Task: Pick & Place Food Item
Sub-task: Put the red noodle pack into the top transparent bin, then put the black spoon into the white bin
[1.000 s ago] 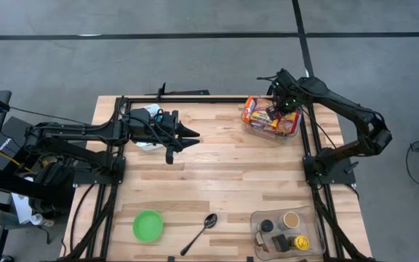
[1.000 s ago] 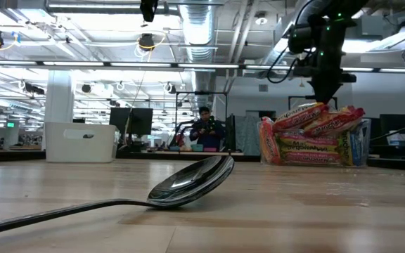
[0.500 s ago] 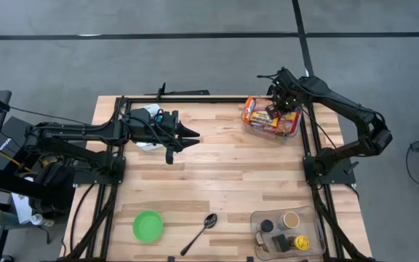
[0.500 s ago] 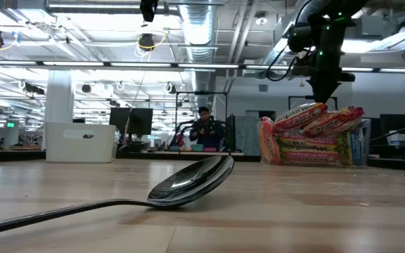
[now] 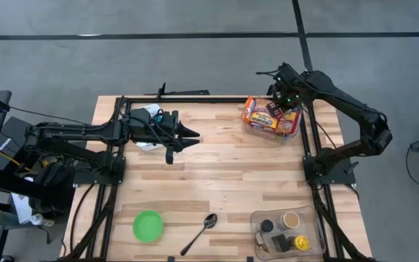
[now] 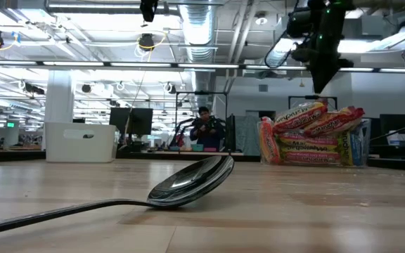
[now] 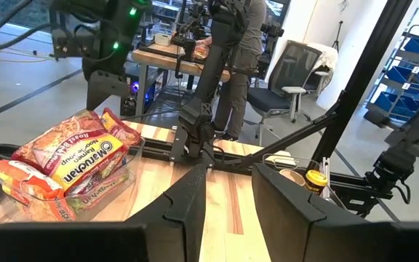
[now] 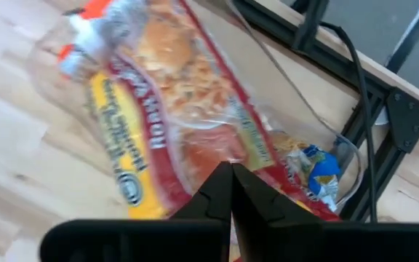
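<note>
Lifted since a second ago, the right gripper (image 6: 323,86) now hangs clenched and empty above the noodle packets (image 5: 268,116) piled in a clear tub (image 5: 294,131) at the table's far right; left gripper (image 5: 193,134) waits part-open mid-table; spoon (image 5: 199,233), green bowl (image 5: 148,225) and a tray of jars (image 5: 259,217) lie near.

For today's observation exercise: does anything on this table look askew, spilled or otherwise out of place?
Only the clear bin of ramen packets at the table's far right: the packets are heaped above its rim, the top ones tilted. The right gripper, shut, hovers over them. Nothing looks spilled or damaged.
</note>
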Action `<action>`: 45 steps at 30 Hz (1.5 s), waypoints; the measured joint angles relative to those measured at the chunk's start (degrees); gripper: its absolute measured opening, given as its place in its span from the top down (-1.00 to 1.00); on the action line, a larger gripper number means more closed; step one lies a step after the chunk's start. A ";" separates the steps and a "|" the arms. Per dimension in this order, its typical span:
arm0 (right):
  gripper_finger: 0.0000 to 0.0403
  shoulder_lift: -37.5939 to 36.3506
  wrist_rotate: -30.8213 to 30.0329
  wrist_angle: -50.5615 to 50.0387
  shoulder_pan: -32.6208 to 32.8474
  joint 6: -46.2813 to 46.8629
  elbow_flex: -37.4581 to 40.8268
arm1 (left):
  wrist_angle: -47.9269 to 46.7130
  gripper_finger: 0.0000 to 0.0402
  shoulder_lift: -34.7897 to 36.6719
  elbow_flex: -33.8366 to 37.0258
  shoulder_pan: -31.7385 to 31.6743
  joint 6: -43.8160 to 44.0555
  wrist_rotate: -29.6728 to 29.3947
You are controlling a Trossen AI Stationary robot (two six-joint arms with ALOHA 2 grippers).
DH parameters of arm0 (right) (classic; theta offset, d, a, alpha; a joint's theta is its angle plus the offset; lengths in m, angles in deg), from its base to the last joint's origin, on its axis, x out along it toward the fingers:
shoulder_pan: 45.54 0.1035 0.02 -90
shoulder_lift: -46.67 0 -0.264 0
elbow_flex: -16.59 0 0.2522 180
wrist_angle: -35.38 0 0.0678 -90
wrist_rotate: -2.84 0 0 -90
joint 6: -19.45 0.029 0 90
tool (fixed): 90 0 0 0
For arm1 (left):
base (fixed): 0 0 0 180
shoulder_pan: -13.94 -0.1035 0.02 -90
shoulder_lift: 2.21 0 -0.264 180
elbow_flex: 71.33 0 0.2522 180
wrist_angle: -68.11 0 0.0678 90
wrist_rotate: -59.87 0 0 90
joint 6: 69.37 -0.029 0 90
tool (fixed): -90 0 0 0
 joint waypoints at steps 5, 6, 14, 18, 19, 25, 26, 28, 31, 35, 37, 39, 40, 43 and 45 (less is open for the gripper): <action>1.00 0.00 0.76 -1.89 4.72 -1.02 -3.80 | 0.00 0.46 0.02 0.00 0.00 0.01 0.01; 1.00 -0.11 2.00 -1.82 5.83 -1.81 -4.63 | 0.00 0.46 0.02 0.00 0.00 0.02 0.00; 1.00 -4.56 22.66 8.83 15.45 -8.02 -7.32 | 0.00 0.46 0.02 0.00 0.02 0.02 0.00; 1.00 -8.33 31.75 16.74 19.78 -7.97 -7.35 | 0.00 0.46 0.01 0.00 0.02 0.02 0.01; 1.00 -9.25 32.57 18.69 20.85 -7.70 -7.35 | 0.00 0.46 0.02 0.00 0.00 0.02 0.01; 1.00 -13.55 32.99 23.80 25.98 1.04 -7.37 | 0.02 0.46 0.02 0.00 0.02 1.17 0.00; 1.00 -13.93 32.98 23.87 26.71 2.27 -7.37 | 0.02 0.46 0.00 0.00 0.01 1.45 0.02; 1.00 -14.38 32.97 23.93 28.02 4.62 -7.37 | 0.02 0.46 0.02 0.00 0.00 1.67 0.00; 1.00 -14.61 32.99 23.94 29.98 7.47 -7.37 | 0.02 0.46 0.00 0.00 0.05 2.38 0.02; 1.00 -14.34 33.10 23.68 31.43 8.33 -7.35 | 0.04 0.46 0.02 0.00 0.06 4.69 0.02; 1.00 -14.04 32.98 22.76 33.02 5.54 -7.37 | 0.03 0.46 0.02 0.00 0.24 4.84 0.01; 1.00 -13.90 32.63 22.78 34.24 1.66 -7.29 | 0.04 0.46 0.01 0.00 0.83 4.92 0.00; 1.00 -13.94 31.83 23.68 34.89 0.57 -7.29 | 0.04 0.46 0.01 0.00 1.09 4.93 0.01; 1.00 -14.08 30.65 27.07 36.32 -0.80 -7.29 | 0.04 0.46 0.01 0.00 2.32 4.93 0.02; 1.00 -14.03 30.17 29.07 36.82 -2.26 -7.29 | 0.03 0.46 0.01 0.00 3.08 4.93 0.02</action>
